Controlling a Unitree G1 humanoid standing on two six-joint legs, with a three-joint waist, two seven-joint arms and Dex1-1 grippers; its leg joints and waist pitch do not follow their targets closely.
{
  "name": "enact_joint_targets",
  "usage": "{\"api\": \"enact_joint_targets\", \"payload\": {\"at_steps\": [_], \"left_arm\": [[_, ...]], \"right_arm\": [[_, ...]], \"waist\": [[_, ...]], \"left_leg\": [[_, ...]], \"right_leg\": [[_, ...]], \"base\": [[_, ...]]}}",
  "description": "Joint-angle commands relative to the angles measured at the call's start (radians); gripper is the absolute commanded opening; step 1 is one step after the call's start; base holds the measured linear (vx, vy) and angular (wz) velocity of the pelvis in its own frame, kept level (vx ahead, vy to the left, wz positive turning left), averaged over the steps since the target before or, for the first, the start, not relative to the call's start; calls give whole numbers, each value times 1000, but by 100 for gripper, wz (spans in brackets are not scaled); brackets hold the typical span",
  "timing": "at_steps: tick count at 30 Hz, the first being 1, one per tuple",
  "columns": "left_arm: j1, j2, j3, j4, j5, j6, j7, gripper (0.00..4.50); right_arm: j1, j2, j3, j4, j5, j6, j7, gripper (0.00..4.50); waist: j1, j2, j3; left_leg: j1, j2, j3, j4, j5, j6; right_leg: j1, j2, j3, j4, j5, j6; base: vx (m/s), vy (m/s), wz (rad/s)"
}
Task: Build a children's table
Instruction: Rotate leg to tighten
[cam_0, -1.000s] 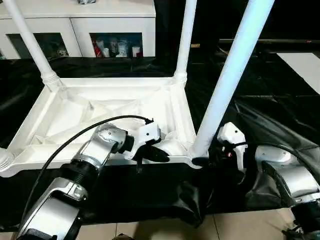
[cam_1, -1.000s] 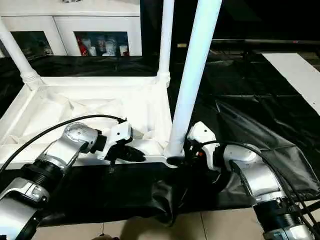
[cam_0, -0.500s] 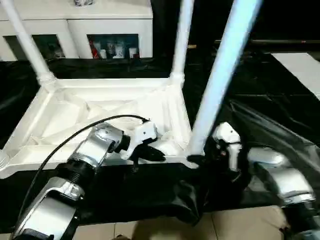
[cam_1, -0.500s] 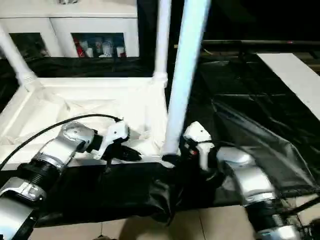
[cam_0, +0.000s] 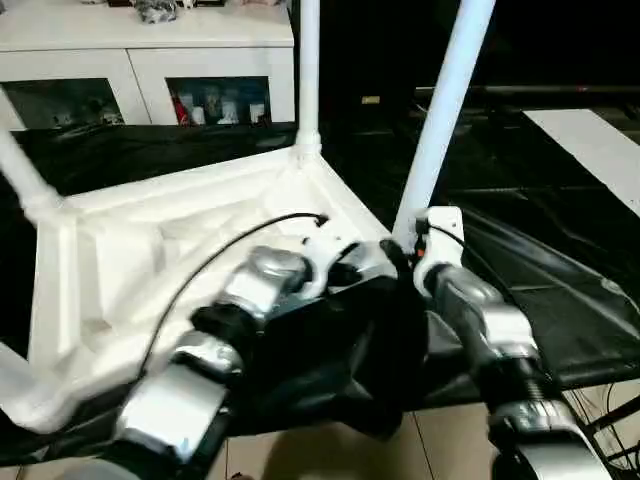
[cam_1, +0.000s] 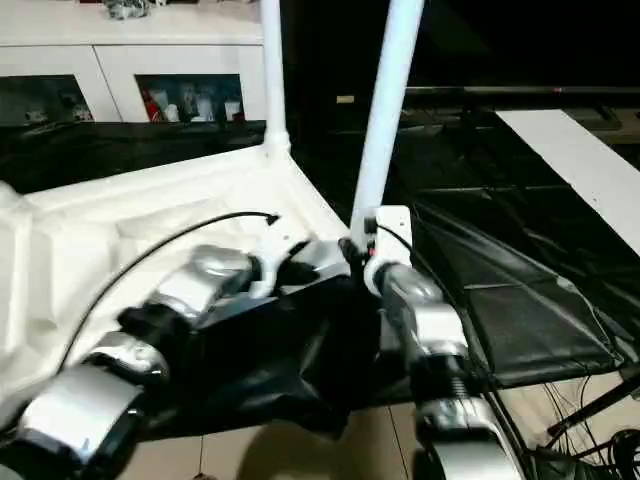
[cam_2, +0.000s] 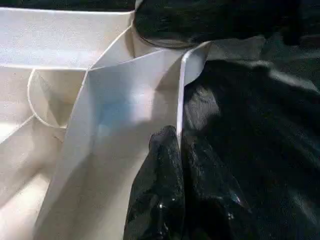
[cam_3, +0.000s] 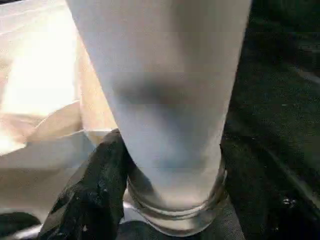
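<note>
While left claw (cam_2: 177, 150) pinches tabletop (cam_0: 150, 250) rim, right claw (cam_3: 165, 165) straddles near leg (cam_0: 440, 120) base, fingers against it. Leg-seating step; next probably needs twisting tight.

I note a work table (cam_0: 560, 330) covered by a loose black sheet (cam_0: 330, 370) that bunches and hangs over its near edge. The upturned white tabletop (cam_0: 150, 260) rests directly on the sheet, ribbed underside up, skewed to the table's edges, one corner at the near edge. Beneath is tiled floor (cam_0: 450, 445).
</note>
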Motion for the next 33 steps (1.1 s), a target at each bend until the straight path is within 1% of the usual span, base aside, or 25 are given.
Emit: {"api": "enact_joint_targets", "payload": {"at_steps": [1, 2, 4, 5, 6, 7, 8, 10, 11, 12, 14, 15, 16, 20, 21, 22, 23, 24, 25, 26, 28, 30, 31, 32, 33], "left_arm": [[-16, -33, -5, 27, 15, -31, 64, 0], [-16, -33, -19, 35, 30, -52, 59, 0], [-9, -24, -31, 30, 38, -71, 35, 0], [-9, -15, -35, 36, 50, -93, 16, 0], [-8, -11, -39, 34, 53, -101, 9, 0], [-3, 4, -47, 30, 57, -117, -12, 0], [-3, 5, -48, 30, 57, -118, -13, 0], [-3, 13, -50, 38, 56, -144, -26, 0], [-3, 19, -49, 41, 56, -148, -29, 0], [2, 29, -51, 38, 58, -159, -40, 0], [11, 43, -48, 33, 56, -184, -58, 0], [19, 52, -46, 30, 54, -206, -80, 0], [25, 58, -45, 28, 52, -233, -100, 0], [42, 70, -41, 16, 28, -307, -180, 0], [45, 71, -36, 11, 13, -322, -209, 0], [45, 71, -36, 11, 13, -322, -209, 0], [42, 71, -33, 13, 11, -340, -211, 0], [37, 70, -28, 19, 10, -354, -204, 0], [36, 71, -27, 22, 9, -359, -201, 0], [30, 67, -4, 20, -15, -342, -207, 0], [26, 70, 20, 8, -44, -313, -224, 55], [27, 84, 51, -26, -78, -259, -247, 55], [31, 95, 61, -50, -93, -237, -266, 67], [39, 108, 72, -83, -110, -218, -286, 67], [59, 133, 92, -152, -144, -173, -320, 96]], "right_arm": [[26, 49, 62, 75, -29, 53, 6, 245], [22, 49, 70, 78, -42, 51, 3, 245], [26, 44, 76, 67, -48, 36, 16, 245], [28, 48, 59, 58, -44, 3, 37, 245], [31, 47, 56, 50, -39, -2, 48, 245], [45, 32, 58, 20, -31, -20, 74, 301], [45, 31, 58, 19, -31, -22, 74, 315], [57, 13, 66, -1, -27, -38, 88, 321], [69, -1, 73, -25, -28, -41, 95, 335], [86, -15, 81, -58, -29, -41, 106, 350], [114, -40, 94, -110, -39, -47, 125, 358], [138, -58, 98, -158, -43, -44, 141, 368], [163, -74, 95, -207, -37, -34, 158, 380], [253, -150, 99, -372, -4, 1, 250, 380], [303, -194, 101, -454, 22, 24, 306, 380], [303, -194, 101, -454, 22, 24, 306, 380], [338, -229, 109, -507, 38, 38, 351, 380], [373, -263, 121, -556, 52, 49, 394, 380], [381, -272, 125, -568, 56, 51, 403, 380], [399, -286, 130, -600, 68, 54, 419, 380], [414, -294, 130, -635, 87, 58, 434, 391], [419, -286, 131, -664, 101, 69, 441, 391], [416, -280, 136, -673, 109, 72, 447, 391], [414, -274, 143, -682, 110, 75, 451, 391], [404, -259, 155, -679, 108, 74, 451, 391]], "waist": [[-2, -3, -49], [-2, -3, -50], [-2, -4, -50], [-4, -7, -50], [-2, -6, -51], [-3, -8, -51], [0, -6, -52], [1, -11, -54], [4, -8, -54], [7, -15, -54], [10, -13, -54], [14, -18, -54], [17, -17, -54], [22, -18, -57], [23, -16, -57], [26, -18, -59], [27, -17, -59], [29, -15, -61], [33, -16, -61], [35, -11, -62], [36, -12, -65], [40, -10, -65], [41, -7, -64], [43, -8, -63], [41, -11, -63]], "left_leg": [[24, 32, -31, -88, -407, -34], [23, 32, -32, -90, -405, -30], [23, 33, -32, -91, -409, -25], [22, 34, -32, -91, -409, -24], [23, 34, -32, -91, -407, -20], [22, 35, -32, -91, -401, -19], [20, 36, -31, -93, -384, -14], [17, 38, -29, -93, -352, -8], [16, 38, -28, -93, -333, -5], [14, 39, -27, -92, -317, 2], [17, 40, -24, -90, -306, 8], [14, 39, -23, -90, -290, 15], [14, 38, -21, -89, -280, 23], [10, 40, -22, -87, -243, 40], [11, 39, -20, -85, -231, 51], [10, 41, -20, -83, -220, 55], [5, 38, -20, -81, -199, 64], [4, 40, -21, -80, -188, 69], [7, 42, -20, -78, -174, 80], [5, 40, -19, -78, -165, 83], [5, 41, -19, -75, -156, 85], [6, 40, -17, -73, -159, 84], [9, 42, -17, -74, -162, 80], [7, 46, -18, -76, -161, 77], [6, 45, -18, -77, -166, 75]], "right_leg": [[12, -48, 27, -100, -417, -149], [15, -50, 28, -99, -413, -150], [16, -52, 28, -100, -421, -146], [16, -53, 28, -101, -427, -144], [16, -55, 28, -103, -434, -141], [16, -55, 29, -102, -427, -142], [19, -55, 30, -101, -405, -146], [22, -55, 31, -94, -348, -160], [23, -55, 32, -91, -314, -171], [27, -55, 31, -86, -294, -176], [24, -56, 34, -87, -281, -182], [30, -55, 33, -87, -282, -178], [29, -57, 36, -88, -279, -172], [36, -56, 35, -84, -244, -168], [35, -54, 36, -82, -224, -178], [38, -55, 36, -80, -208, -179], [40, -54, 35, -76, -176, -190], [44, -54, 35, -73, -156, -188], [40, -53, 36, -70, -126, -195], [40, -54, 34, -69, -124, -205], [40, -53, 34, -65, -107, -218], [37, -54, 34, -65, -112, -233], [35, -54, 34, -63, -110, -239], [35, -55, 34, -60, -103, -252], [34, -53, 32, -59, -99, -255]], "base": [[0, 0, 0], [0, 0, 0], [0, 0, 0], [0, 0, 0], [0, 0, 0], [0, 0, 0], [0, 0, 0], [0, 0, 0], [0, 0, 0], [0, 0, 0], [0, 0, 0], [0, 0, 0], [0, 0, 0], [0, 0, 0], [0, 0, 0], [0, 0, 0], [0, 0, 0], [0, 0, 0], [0, 0, 0], [0, 0, 0], [0, 0, 0], [0, 0, 0], [0, 0, 0], [0, 0, 0], [0, 0, 0]]}}
